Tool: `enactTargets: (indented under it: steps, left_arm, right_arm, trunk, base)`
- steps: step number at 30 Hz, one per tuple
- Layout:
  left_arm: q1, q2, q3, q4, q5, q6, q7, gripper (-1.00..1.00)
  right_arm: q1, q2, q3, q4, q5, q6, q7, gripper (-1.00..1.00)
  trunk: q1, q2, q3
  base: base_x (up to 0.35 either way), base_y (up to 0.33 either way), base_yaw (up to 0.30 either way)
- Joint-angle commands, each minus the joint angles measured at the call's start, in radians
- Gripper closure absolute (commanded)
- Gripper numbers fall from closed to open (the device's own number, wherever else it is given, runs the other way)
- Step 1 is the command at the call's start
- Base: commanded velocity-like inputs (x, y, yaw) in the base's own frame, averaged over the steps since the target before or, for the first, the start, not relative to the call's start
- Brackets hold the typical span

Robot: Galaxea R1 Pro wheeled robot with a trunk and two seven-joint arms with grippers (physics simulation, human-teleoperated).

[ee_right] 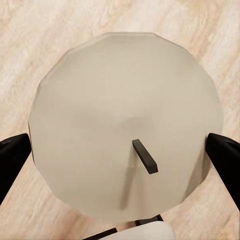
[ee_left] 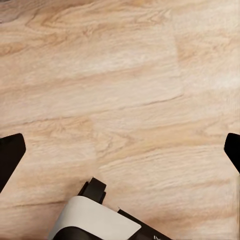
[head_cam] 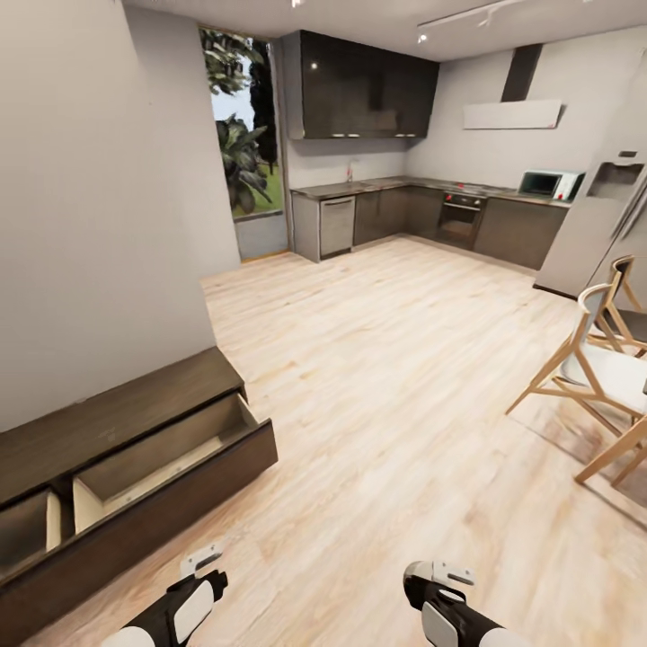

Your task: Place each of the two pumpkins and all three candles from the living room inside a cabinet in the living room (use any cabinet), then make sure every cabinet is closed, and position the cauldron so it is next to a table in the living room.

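The cabinet [head_cam: 126, 409] is the long low dark brown unit against the left wall. Two of its drawers stand pulled out, showing pale wood interiors with nothing visible inside. In the right wrist view a beige-grey candle [ee_right: 125, 95] with a short dark wick is seen from above, spanning the gap between the black fingers. My right gripper [ee_right: 120, 150] is shut on it. That gripper [head_cam: 440, 575] hangs low over the floor at the bottom of the head view. My left gripper [ee_left: 120, 150] is open over bare floorboards, also seen near the cabinet's front [head_cam: 202, 562]. The pumpkins and cauldron are out of view.
Wooden chairs [head_cam: 593, 364] with white seats stand at the right. A kitchen counter [head_cam: 431, 211] with dark cupboards runs along the far wall, a tall fridge [head_cam: 598, 216] beside it. Light wood floor [head_cam: 386, 359] stretches between cabinet and chairs.
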Motion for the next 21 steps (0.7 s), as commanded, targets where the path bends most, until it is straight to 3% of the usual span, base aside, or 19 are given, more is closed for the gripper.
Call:
enactTargets:
  steps: [1,12,21]
  left_arm:
    - [-0.001,0.0,-0.008,-0.002,0.005,0.005,0.008,-1.0]
    - [-0.001,0.0,-0.008,-0.002,0.005,0.005,0.008,-1.0]
    - [-0.001,0.0,-0.008,-0.002,0.005,0.005,0.008,-1.0]
  right_arm:
    - [0.0,0.0,0.008,-0.001,-0.011,-0.004,-0.003,1.0]
    - [0.0,0.0,0.008,-0.001,-0.011,-0.003,-0.004,1.0]
    - [0.0,0.0,0.008,-0.001,0.006,-0.003,-0.005,1.0]
  trunk:
    - [0.0,-0.001,-0.001]
    - [0.0,-0.001,-0.001]
    - [0.0,-0.001,-0.001]
  base:
    - [0.0,-0.294,0.29]
    - [0.031,-0.279,0.29]
    - [0.134,-0.133,0.291]
